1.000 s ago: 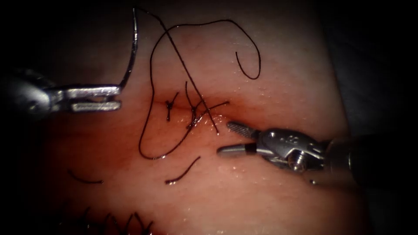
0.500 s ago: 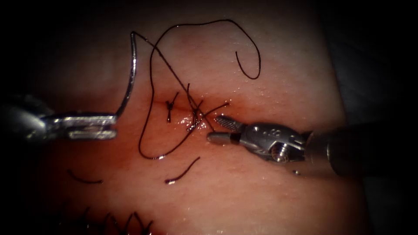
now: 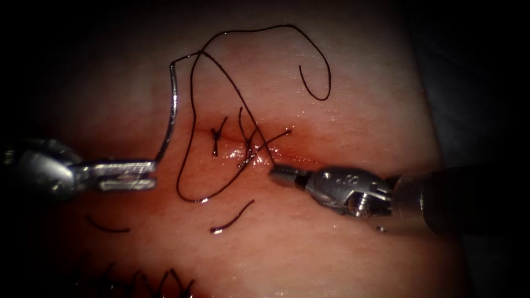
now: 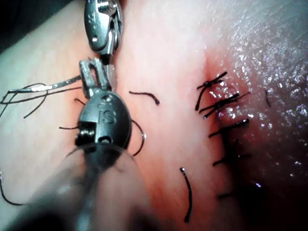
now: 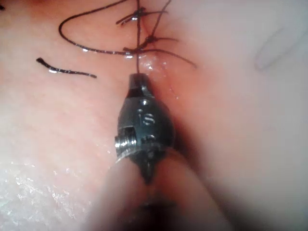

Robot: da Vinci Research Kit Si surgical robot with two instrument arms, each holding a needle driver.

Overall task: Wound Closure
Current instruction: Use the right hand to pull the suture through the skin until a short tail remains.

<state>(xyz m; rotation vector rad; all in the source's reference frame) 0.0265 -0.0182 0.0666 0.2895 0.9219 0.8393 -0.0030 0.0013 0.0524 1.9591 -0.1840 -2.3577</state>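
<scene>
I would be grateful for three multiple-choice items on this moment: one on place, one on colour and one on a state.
1. Where is the needle?
A. Buried in the tissue right of the cut
B. Clear of the tissue, left of the cut
C. In the right tool

2. What colour is the thread?
A. White
B. Green
C. Black

3. How do the right tool's jaws stand?
A. Shut on the thread
B. Wide open
C. Shut on the needle

Answers:
1. B: the left tool grips the needle near its lower end, away from the thread's end, and the whole curve rises free.
2. C: every strand is dark against the tissue.
3. A: the jaws are closed, and a strand from the cut runs into their tip.
</scene>
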